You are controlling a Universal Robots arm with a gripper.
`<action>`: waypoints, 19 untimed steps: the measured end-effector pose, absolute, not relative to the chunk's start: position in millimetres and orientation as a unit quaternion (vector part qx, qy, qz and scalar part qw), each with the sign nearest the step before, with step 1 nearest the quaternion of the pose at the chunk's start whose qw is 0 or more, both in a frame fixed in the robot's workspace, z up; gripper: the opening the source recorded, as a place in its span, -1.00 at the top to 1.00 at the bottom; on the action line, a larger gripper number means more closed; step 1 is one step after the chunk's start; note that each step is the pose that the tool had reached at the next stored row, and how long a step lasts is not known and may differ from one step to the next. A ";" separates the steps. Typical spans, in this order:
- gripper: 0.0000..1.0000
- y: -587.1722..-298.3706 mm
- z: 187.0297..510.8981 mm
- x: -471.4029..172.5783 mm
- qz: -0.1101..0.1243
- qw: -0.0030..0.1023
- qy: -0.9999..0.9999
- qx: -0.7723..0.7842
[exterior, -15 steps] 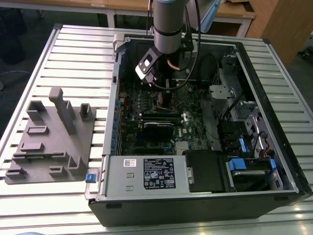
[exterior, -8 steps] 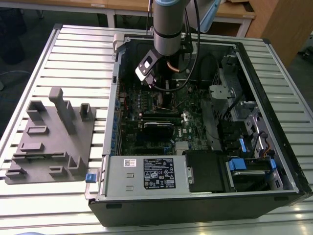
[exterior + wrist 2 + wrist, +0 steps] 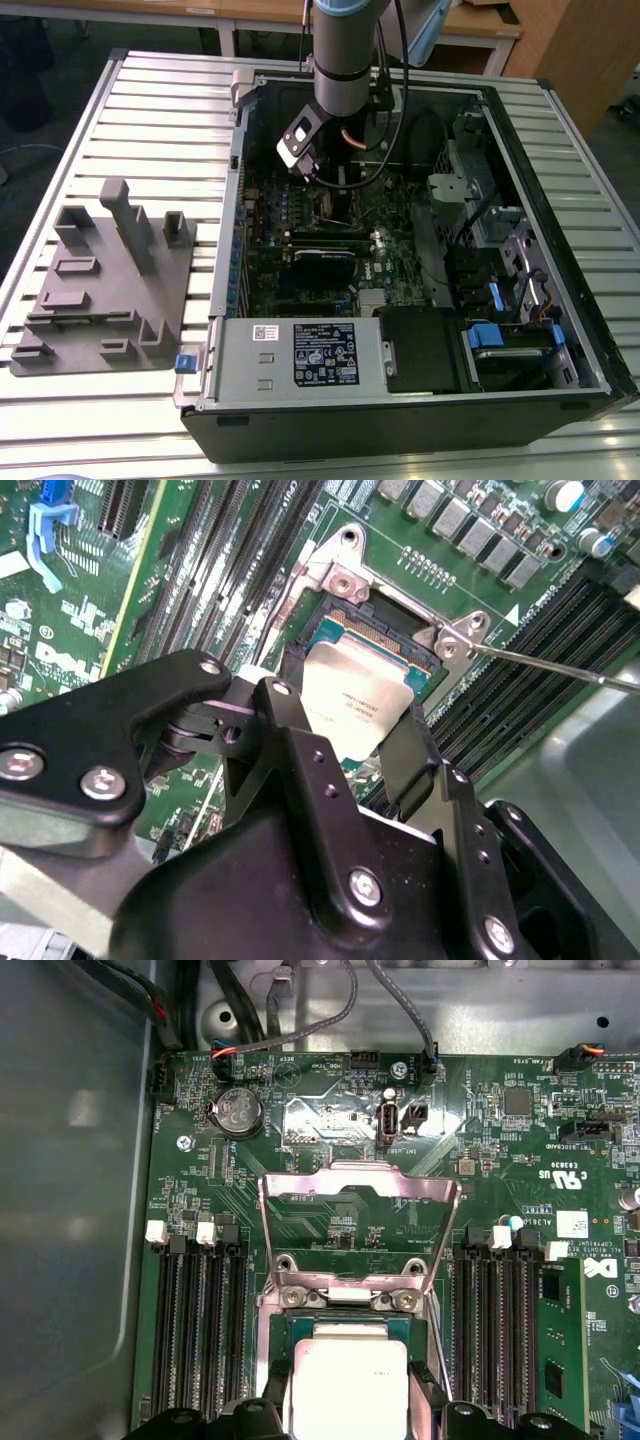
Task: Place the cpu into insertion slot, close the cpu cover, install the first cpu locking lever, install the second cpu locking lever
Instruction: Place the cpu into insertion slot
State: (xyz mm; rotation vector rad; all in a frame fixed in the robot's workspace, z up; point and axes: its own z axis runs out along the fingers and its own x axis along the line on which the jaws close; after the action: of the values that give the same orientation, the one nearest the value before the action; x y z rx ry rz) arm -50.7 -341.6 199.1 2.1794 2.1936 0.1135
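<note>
The cpu [image 3: 352, 702] is a flat silvery square chip, and my gripper [image 3: 350, 742] is shut on it with a black finger [image 3: 292, 742] against each of two opposite sides. It sits over the insertion slot [image 3: 347, 619], whose dark socket with gold contacts shows past the chip's far edge; I cannot tell whether the chip rests in it. In the first wrist view the cpu [image 3: 348, 1375] lies between the fingertips [image 3: 270, 1412], and the cpu cover [image 3: 352, 1175] stands swung open behind the slot. A thin locking lever [image 3: 545, 664] sticks out to the side, unlatched. In the exterior view the arm [image 3: 342, 60] reaches down into the computer case.
Long black memory slots [image 3: 200, 1330] flank the socket on both sides, one holding a green memory stick [image 3: 558, 1360]. The case walls [image 3: 232, 230] enclose the board. A power supply [image 3: 300, 352] and drive bays [image 3: 500, 340] lie at the case's near end. A grey fixture [image 3: 105, 280] sits on the table.
</note>
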 end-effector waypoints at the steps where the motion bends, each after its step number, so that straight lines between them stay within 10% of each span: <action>1: -0.08 -341.6 199.1 -50.7 0.037 0.024 0.709 0.704; 19: -0.08 -342.8 196.7 -50.7 0.037 0.024 0.707 0.706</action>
State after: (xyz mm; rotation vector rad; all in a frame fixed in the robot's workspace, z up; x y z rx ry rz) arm -50.7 -342.8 196.7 2.1838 2.1894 0.1138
